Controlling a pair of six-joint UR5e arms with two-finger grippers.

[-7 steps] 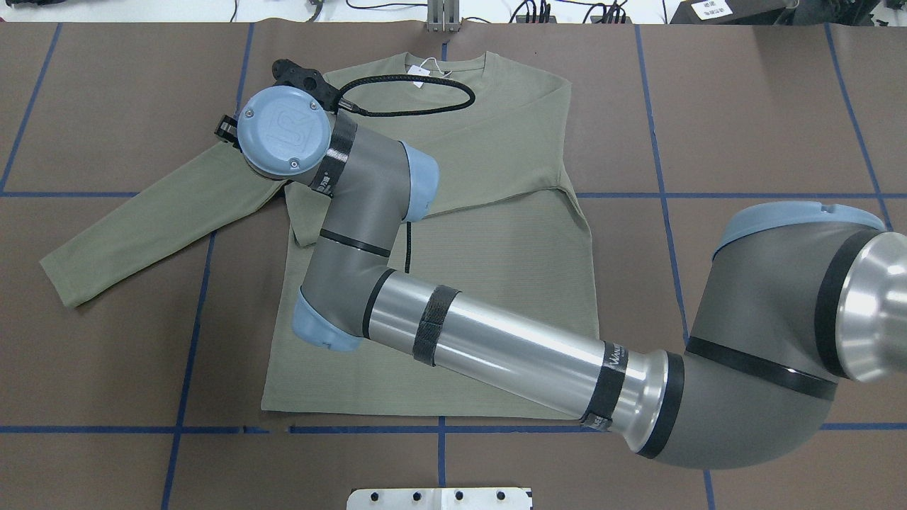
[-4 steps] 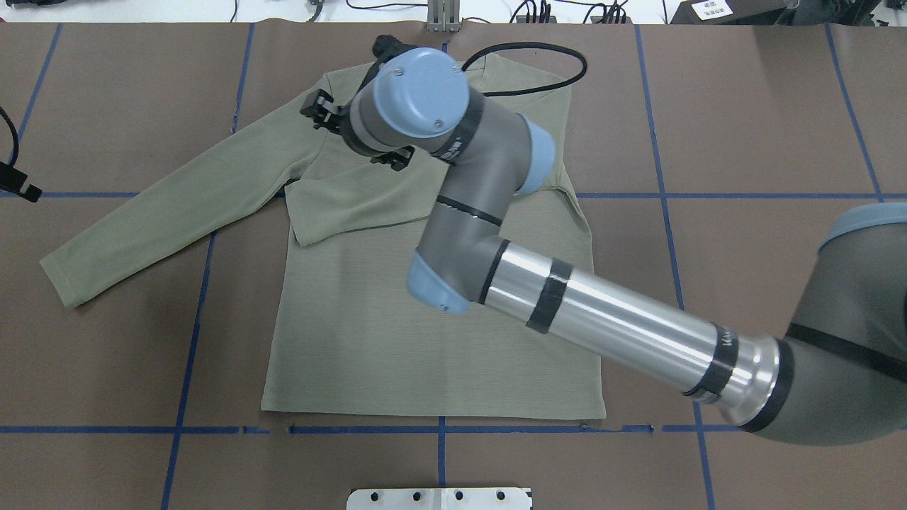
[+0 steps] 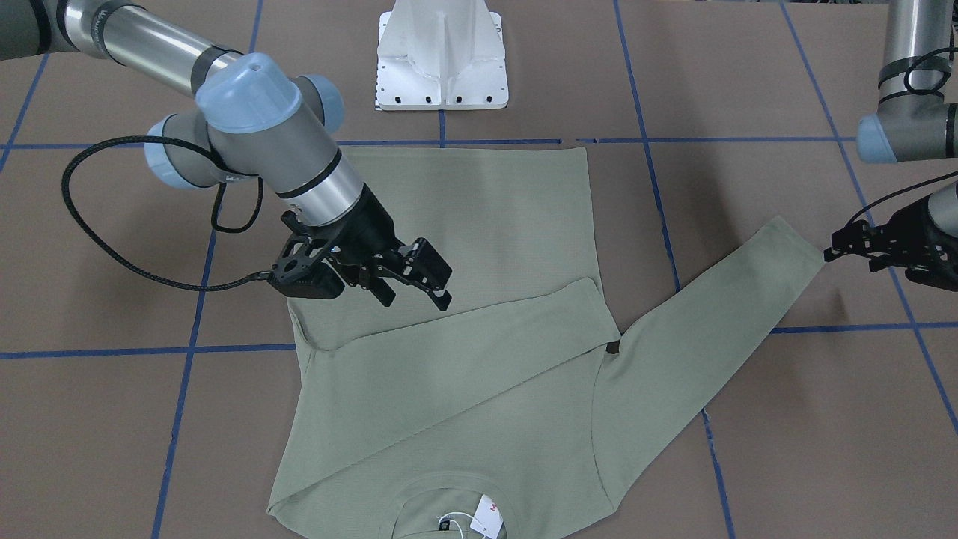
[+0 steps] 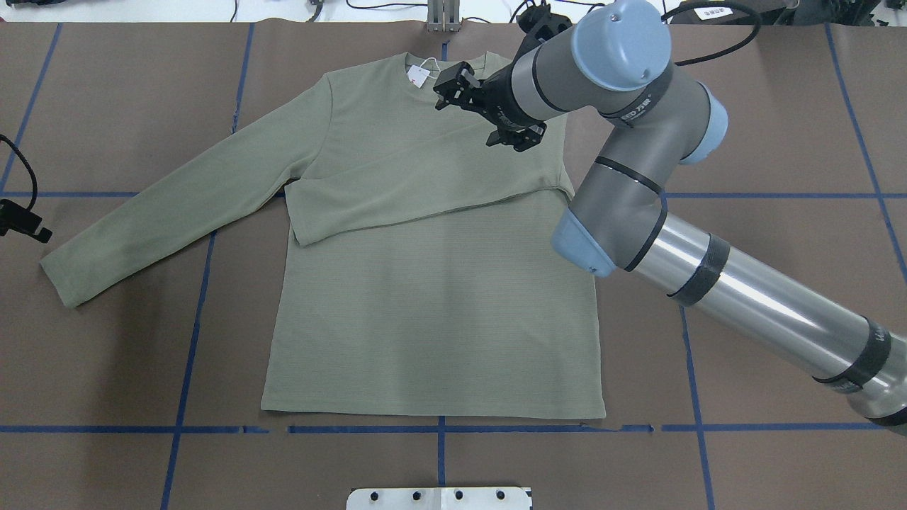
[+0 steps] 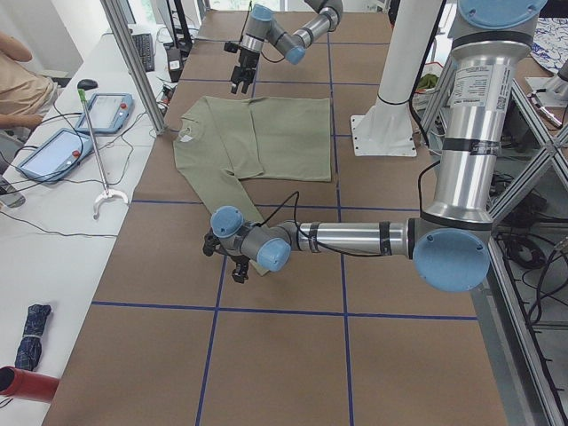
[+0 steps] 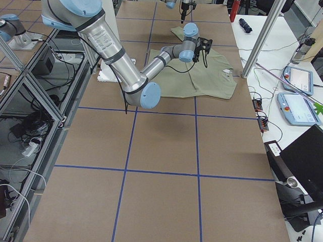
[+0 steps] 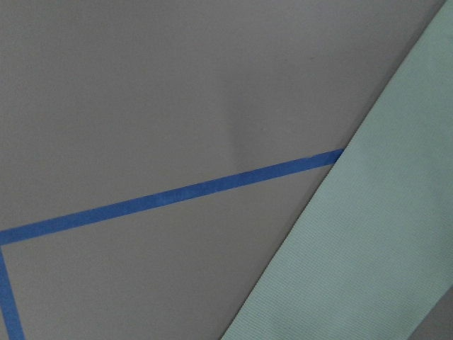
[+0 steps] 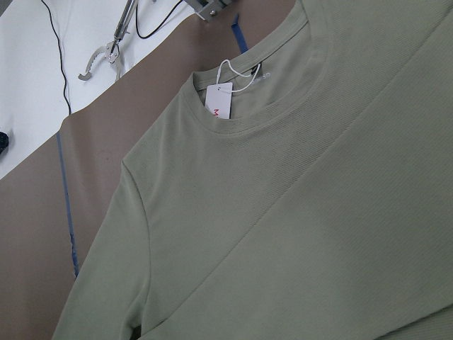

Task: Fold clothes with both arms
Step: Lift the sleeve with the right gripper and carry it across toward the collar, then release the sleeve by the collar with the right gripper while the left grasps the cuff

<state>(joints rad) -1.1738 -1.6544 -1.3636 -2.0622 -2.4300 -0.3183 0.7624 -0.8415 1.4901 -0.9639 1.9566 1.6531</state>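
The sage-green shirt (image 4: pixel 425 297) lies flat on the brown table, collar and white hang tag (image 4: pixel 419 76) at the far edge. One sleeve is folded across the chest (image 3: pixel 464 352). The other sleeve (image 4: pixel 163 205) stretches out to the robot's left. My right gripper (image 4: pixel 469 117) hovers open over the shirt just below the collar, holding nothing; its wrist view shows the collar and tag (image 8: pixel 221 100). My left gripper (image 3: pixel 842 245) sits just off the outstretched sleeve's cuff (image 3: pixel 801 251), apparently open and empty. Its wrist view shows only the sleeve edge (image 7: pixel 368 248) and blue tape.
The white pedestal base (image 3: pixel 441 60) stands at the robot's side of the table. A black cable (image 3: pixel 112 247) loops off the right wrist. Blue tape lines (image 4: pixel 439 428) grid the table. A side table with tablets (image 5: pixel 106 111) and a seated person (image 5: pixel 18 80) lie beyond the collar edge.
The right arm swung from the shirt's left shoulder across the chest to the collar's right side, gripper empty. The left gripper came in at the overhead view's left edge and moved nearer the cuff.
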